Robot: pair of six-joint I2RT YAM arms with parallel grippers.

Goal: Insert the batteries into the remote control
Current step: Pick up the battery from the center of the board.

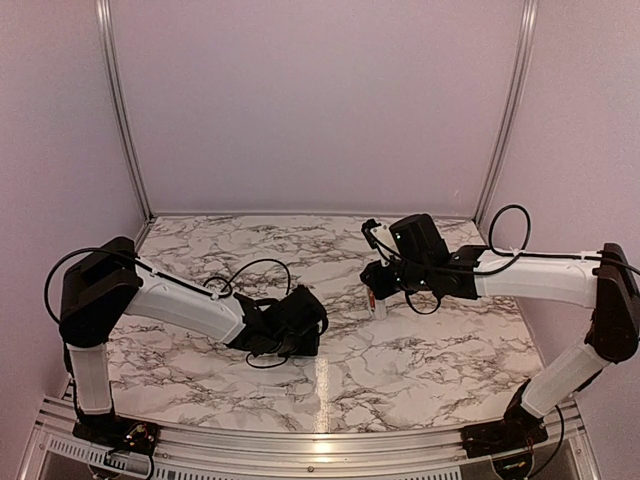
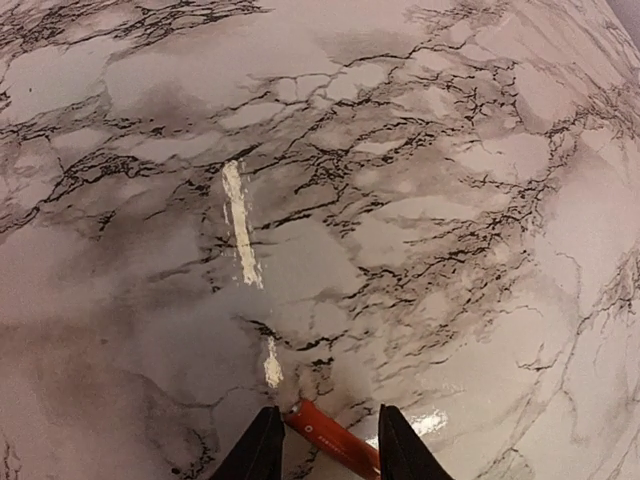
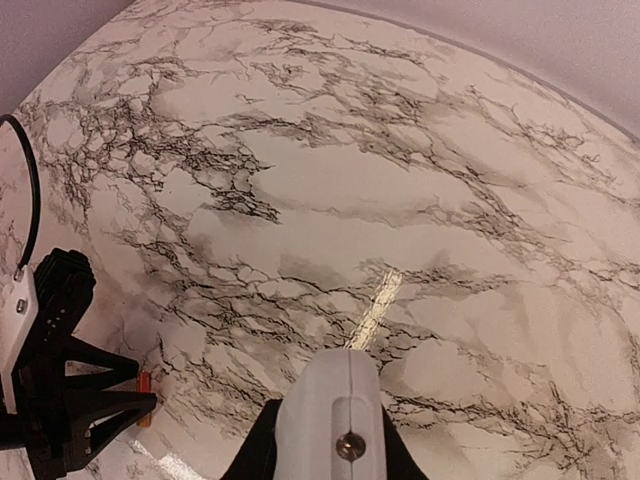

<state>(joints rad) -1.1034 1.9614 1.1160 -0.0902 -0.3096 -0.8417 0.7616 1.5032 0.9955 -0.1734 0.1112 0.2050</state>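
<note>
The left gripper (image 2: 331,442) has its two black fingers (image 2: 262,450) standing apart, one on each side of an orange-red battery (image 2: 318,428). The battery lies flat and slantwise on the table (image 2: 430,200), one end close to one finger and the other end hidden behind the other finger. Whether the fingers are actually pinching it cannot be told. A pale streak (image 2: 240,225) marks the grey-veined marble surface just ahead.

The right gripper (image 3: 327,447) is closed on the remote control (image 3: 325,400), a white bar that sticks up out of the fingers, with a small screw showing on the side facing the camera. From above, the remote hangs on end just over the right half of the table. The left gripper sits low near the middle, well apart from it. Both arms reach in from the near corners.
</note>
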